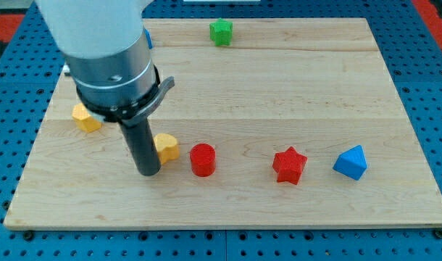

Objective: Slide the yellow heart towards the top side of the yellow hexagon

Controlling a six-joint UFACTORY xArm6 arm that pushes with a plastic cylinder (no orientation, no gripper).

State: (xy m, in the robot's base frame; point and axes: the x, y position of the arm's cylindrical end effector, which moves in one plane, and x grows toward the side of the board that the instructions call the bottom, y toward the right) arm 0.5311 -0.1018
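The yellow heart (167, 147) lies left of the board's middle, partly hidden by my rod. My tip (148, 173) stands on the board just left of and slightly below the heart, touching or nearly touching its left side. The yellow hexagon (85, 118) lies further to the view's left and a little higher, its right part hidden behind the arm's body.
A red cylinder (203, 159) sits just right of the heart. A red star (289, 165) and a blue triangular block (351, 162) lie further right. A green block (221, 32) sits at the top. A blue block (148, 36) peeks out behind the arm. The wooden board (315, 87) rests on blue pegboard.
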